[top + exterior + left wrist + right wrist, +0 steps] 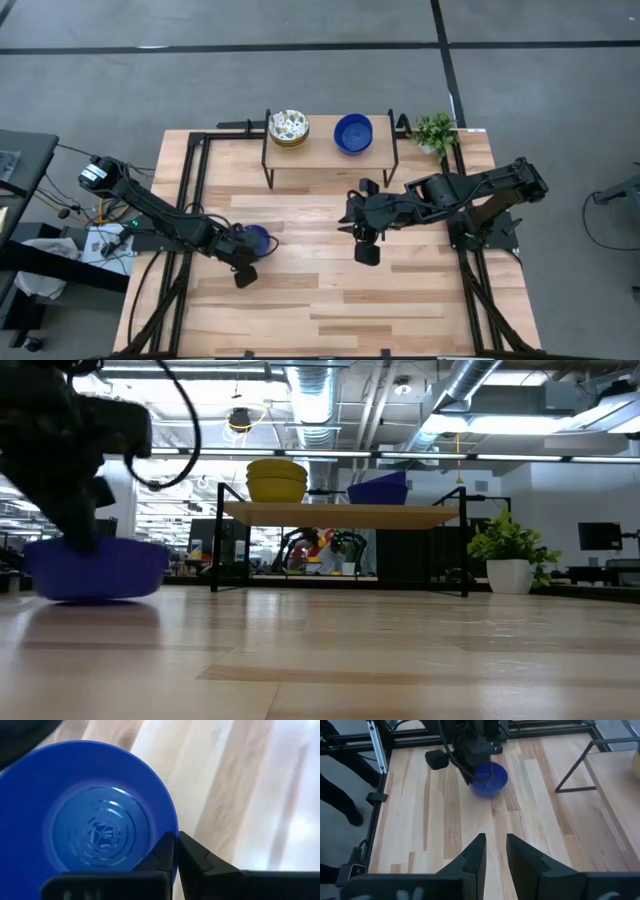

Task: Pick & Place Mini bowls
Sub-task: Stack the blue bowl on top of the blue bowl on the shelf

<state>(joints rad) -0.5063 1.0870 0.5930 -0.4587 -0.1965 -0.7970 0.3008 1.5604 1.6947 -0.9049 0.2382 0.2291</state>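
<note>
1. Presently, the left gripper (247,262) sits at about 8 o'clock from the table's (330,300) centre, low over the boards. Its fingers (162,860) are pinched together on the rim of a blue bowl (256,238), one inside the wall and one outside, as the left wrist view shows.
2. That blue bowl is just off the wood in the left gripper; in the low view it (97,569) hangs just above the table with the dark arm coming down onto its rim.
3. The right gripper (366,243) hangs just right of centre, at about 3 o'clock, well apart from the held bowl. Its fingers (472,857) stand a little apart with nothing between them; the right wrist view looks across bare boards toward the bowl (490,779).
4. A small shelf (330,155) stands at 12 o'clock on the table. On it sit a floral bowl (288,126), stacked on at least one more, toward the left end, and a second blue bowl (353,132) toward the right end; the two are apart.
5. A plant (434,132) stands just off the shelf's right end, at about 1 o'clock.
6. A person's dark legs (340,795) show beyond the table edge in the right wrist view.
</note>
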